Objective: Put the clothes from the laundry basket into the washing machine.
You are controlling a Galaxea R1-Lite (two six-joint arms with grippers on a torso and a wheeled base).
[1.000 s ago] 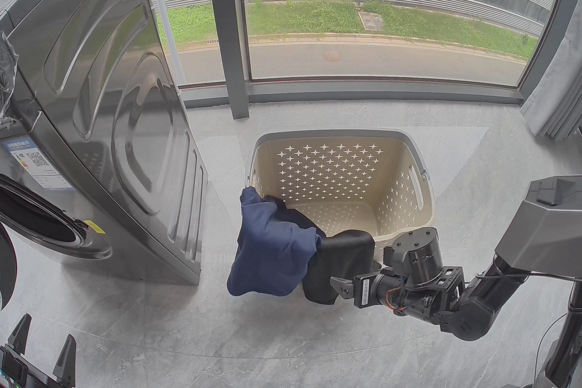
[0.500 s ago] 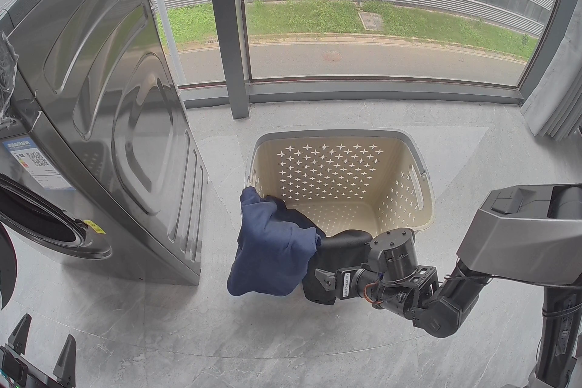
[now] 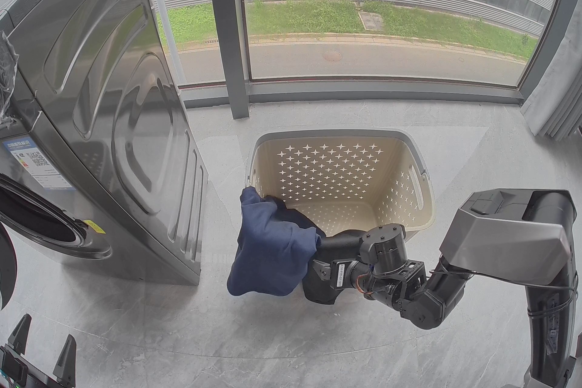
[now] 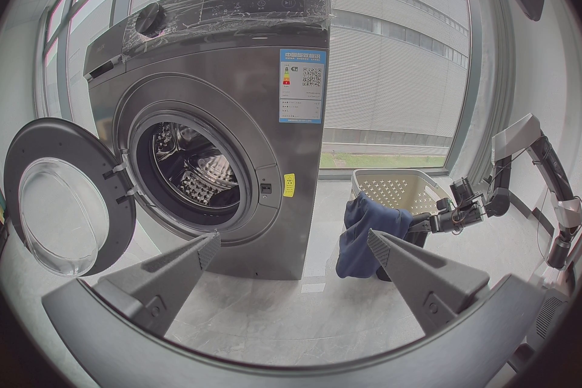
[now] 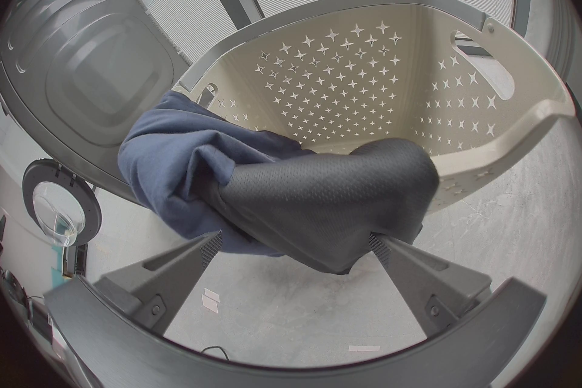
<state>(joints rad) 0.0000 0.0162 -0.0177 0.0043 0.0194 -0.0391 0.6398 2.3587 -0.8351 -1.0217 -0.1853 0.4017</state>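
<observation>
Nearest the robot, the left gripper hangs low on its own left side, fingers apart and holding nothing. It faces the washing machine, whose round door is swung open.

Further out, the right gripper is level with the near wall of the laundry basket. Its fingers are spread wide, one on either side of the hanging lower fold of the black garment. Whether the pads touch the cloth yet cannot be told. The black garment lies draped over the basket's near rim, half outside, and the blue garment hangs over the rim just beside it, toward the machine, overlapping it at the top. The inside of the basket looks otherwise bare.

The step in hand seems to be taking hold of the black garment. To do it well, the gripper probably needs to push a little further in, so the fingers close on a thick bunch of fabric rather than the thin hem, which could slip out. Since the two garments overlap, a bite at the overlap might carry both, while a bite low on the black fold alone may drag the blue one onto the floor. The lift should likely go up and clear of the rim before it swings toward the open drum, so that the light basket does not tip.

Beyond the basket stands the window.
</observation>
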